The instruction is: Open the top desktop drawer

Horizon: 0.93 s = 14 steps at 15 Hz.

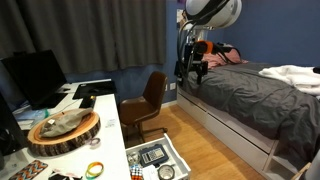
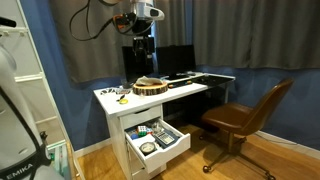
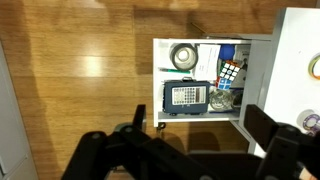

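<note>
High above the table [image 2: 195,87], the claw [image 2: 141,47] hangs spread and empty; the second desktop drawer [image 2: 168,153] already stands pulled out, but the claw has yet to go lower.

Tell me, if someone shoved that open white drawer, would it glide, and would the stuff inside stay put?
It would probably glide: the second desktop drawer sits straight and pulled out. It looks light, shallow with thin sides. The loose cube and tape roll inside would likely slide or rattle.
</note>
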Tool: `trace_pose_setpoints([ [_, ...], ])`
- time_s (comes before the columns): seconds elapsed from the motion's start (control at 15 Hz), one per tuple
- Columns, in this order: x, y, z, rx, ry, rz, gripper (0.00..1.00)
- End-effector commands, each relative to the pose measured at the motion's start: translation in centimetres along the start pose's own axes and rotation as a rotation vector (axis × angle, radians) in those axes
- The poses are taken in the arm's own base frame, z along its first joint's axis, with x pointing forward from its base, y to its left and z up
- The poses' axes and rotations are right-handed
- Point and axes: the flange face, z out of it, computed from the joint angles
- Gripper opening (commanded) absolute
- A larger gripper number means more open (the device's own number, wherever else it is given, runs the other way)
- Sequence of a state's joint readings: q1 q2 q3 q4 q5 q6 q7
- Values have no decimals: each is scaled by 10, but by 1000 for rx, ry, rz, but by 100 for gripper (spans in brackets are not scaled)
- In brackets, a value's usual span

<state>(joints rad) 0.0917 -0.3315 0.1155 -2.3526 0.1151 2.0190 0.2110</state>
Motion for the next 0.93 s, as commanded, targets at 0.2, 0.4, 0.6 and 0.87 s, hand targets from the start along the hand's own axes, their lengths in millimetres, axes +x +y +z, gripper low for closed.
trace_pose_setpoints([
  [0.2,6,2,3,-9,10,-13,100],
  [0.4,14,-19,31,59,-5,-106,100],
  [0.6,14,-49,63,93,-21,-161,100],
  [0.87,11,-90,107,130,-39,-213,100],
])
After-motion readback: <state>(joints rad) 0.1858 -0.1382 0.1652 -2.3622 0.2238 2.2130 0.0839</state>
